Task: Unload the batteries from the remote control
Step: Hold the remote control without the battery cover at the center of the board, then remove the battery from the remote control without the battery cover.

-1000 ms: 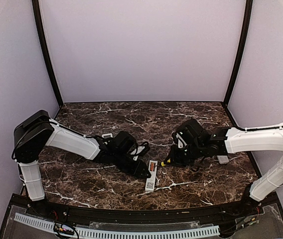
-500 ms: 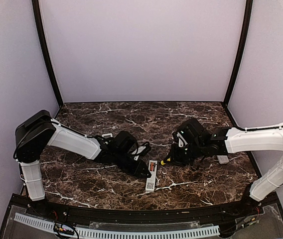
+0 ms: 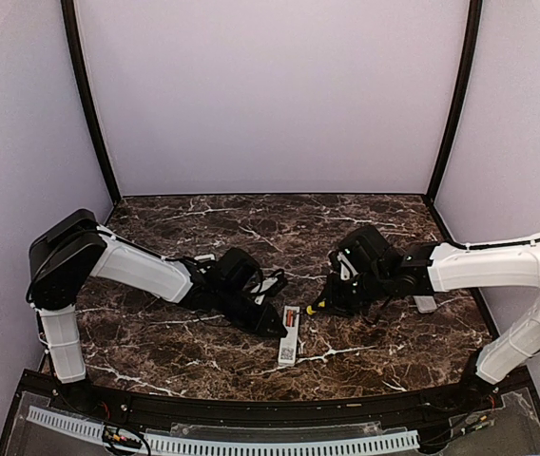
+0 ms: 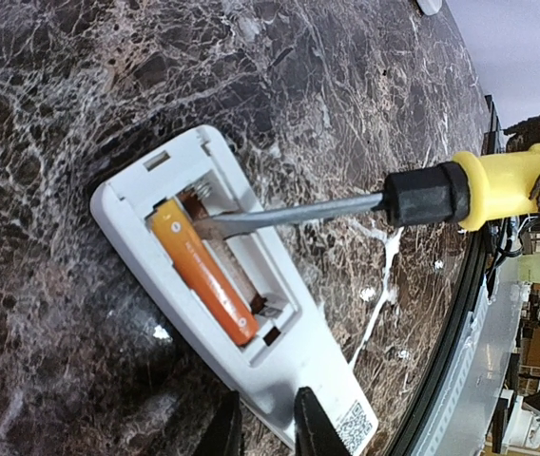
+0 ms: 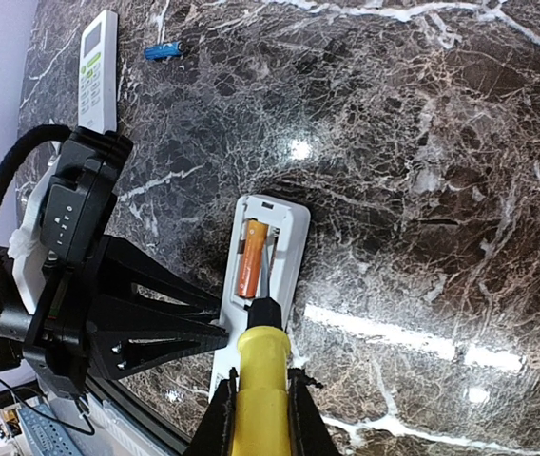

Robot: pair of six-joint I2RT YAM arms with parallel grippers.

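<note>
The right gripper (image 5: 257,397) is clamped on the yellow handle of a screwdriver (image 5: 262,347). The metal blade reaches into the open battery bay of a white remote (image 4: 319,366), which lies face down on the marble table (image 5: 422,142). The tip rests beside the upper end of the orange battery (image 4: 203,271), which sits in the bay along one side. The left gripper (image 4: 265,426) is at the long edge of that remote near its middle, fingers close together. I cannot tell whether they pinch it. Well apart, a blue battery (image 5: 163,50) lies loose on the table just beside a second remote (image 5: 97,62).
</note>
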